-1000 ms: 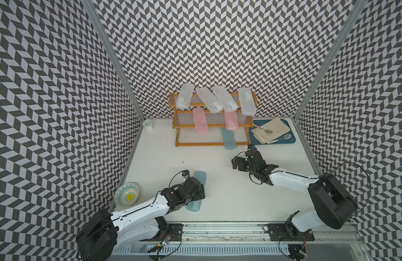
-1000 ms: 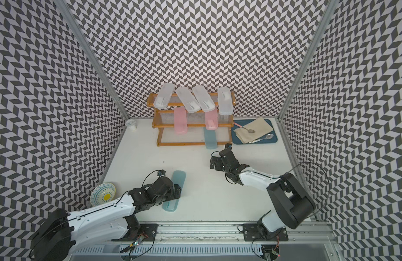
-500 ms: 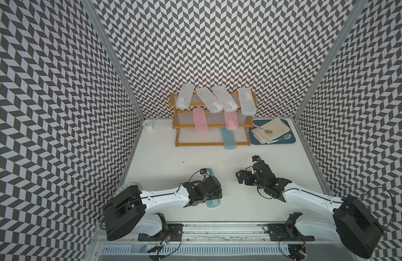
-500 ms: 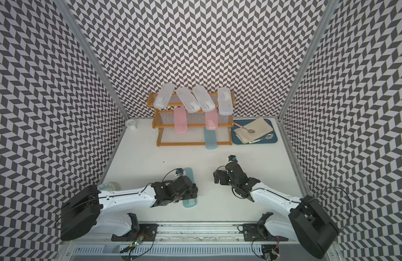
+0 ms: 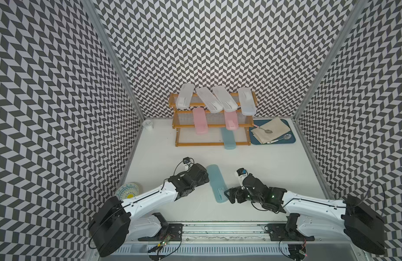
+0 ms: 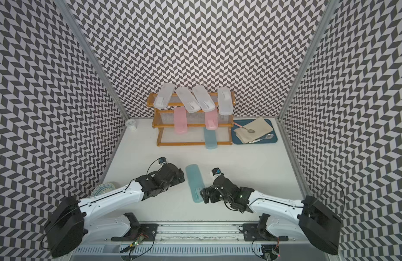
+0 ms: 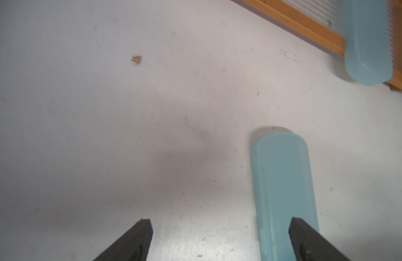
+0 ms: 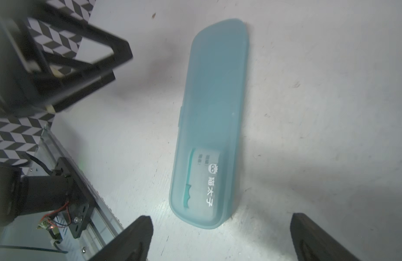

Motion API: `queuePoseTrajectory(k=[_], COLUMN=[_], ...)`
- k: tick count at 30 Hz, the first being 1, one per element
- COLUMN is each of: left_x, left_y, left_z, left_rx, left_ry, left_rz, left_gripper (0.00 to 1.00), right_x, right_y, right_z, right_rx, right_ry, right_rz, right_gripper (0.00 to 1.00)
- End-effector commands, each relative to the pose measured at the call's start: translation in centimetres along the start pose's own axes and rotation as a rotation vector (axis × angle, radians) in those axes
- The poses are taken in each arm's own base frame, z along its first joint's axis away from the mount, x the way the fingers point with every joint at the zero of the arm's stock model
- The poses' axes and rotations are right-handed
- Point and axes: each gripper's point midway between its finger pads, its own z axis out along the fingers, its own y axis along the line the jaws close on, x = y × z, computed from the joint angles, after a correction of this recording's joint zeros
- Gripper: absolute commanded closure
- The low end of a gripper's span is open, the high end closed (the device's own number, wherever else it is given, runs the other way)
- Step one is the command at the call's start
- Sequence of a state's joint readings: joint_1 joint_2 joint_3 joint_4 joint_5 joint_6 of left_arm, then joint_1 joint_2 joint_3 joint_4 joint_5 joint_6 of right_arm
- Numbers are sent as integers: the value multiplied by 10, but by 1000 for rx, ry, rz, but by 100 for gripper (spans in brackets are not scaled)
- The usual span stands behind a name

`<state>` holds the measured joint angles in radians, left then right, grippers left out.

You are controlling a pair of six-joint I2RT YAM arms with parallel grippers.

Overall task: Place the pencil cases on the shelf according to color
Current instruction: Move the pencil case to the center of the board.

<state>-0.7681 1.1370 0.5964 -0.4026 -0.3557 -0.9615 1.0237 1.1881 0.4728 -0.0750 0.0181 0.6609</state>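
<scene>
**Top views.** In both top views, the shelf (image 5: pixel 212 144) carries four white cases (image 5: pixel 225 102) on the top tier, two pink cases (image 5: pixel 200 121) on the middle tier and one shelved teal case (image 5: pixel 228 138) on the bottom tier. Seven of eight cases are placed. The loose teal case (image 5: pixel 217 183) lies flat on the table (image 5: pixel 274 162), between the left gripper (image 5: pixel 205 180) and the right gripper (image 5: pixel 228 198).

**Left wrist view.** Jaws stand wide and empty. One finger overlaps the loose teal case (image 7: pixel 283 180).

**Right wrist view.** Jaws stand wide and empty. The labelled end of the loose teal case (image 8: pixel 211 126) lies just ahead of the fingertips. Remaining work, as judged: grasp it and place it on the bottom tier.
</scene>
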Motion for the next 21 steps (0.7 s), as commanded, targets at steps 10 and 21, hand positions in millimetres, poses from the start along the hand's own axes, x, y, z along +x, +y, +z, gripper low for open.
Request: queuePoseTrajectory(k=[10,21], left_x=[-34,-49], left_y=[44,47], left_z=[-1,-4], left_rx=[-16,-9], left_ry=[-46,-77], left_rz=[-63,-79], left_gripper=[0,0], right_x=[24,47], right_y=[32,32], right_z=[26,51], right_rx=[100,233], right_ry=[43,101], right_rz=[-58,-104], right_gripper=[0,0])
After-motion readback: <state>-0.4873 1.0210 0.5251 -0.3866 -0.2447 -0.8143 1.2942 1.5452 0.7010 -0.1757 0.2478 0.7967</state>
